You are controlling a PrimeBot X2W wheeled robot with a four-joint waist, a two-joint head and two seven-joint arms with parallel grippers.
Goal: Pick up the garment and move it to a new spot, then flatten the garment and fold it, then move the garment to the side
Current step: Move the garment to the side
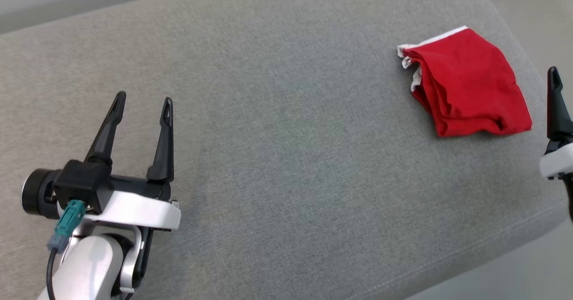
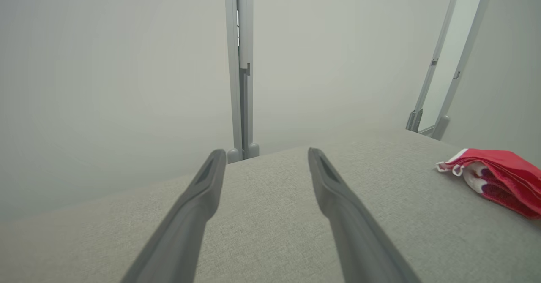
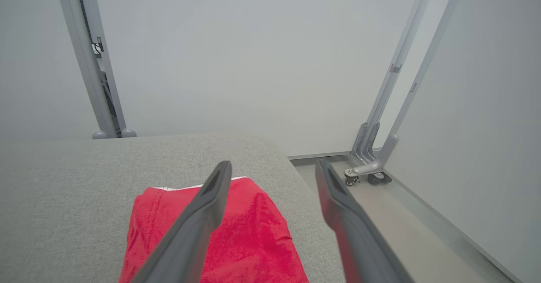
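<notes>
The garment (image 1: 468,83) is red with a white trim, folded into a compact stack near the right end of the grey cushion (image 1: 277,156). It also shows at the right edge of the left wrist view as the garment (image 2: 498,177), and under my right fingers as the garment (image 3: 249,236). My left gripper (image 1: 144,105) is open over the cushion's left part, far from the garment, nothing between its fingers (image 2: 198,207). My right gripper (image 3: 274,175) is open just right of the garment, above the cushion's right edge. One right finger (image 1: 556,107) shows in the head view.
The cushion's right and front edges drop to a pale floor (image 3: 405,232). Grey metal frame posts (image 2: 239,67) and a castor foot (image 3: 365,173) stand beyond the cushion against white panels.
</notes>
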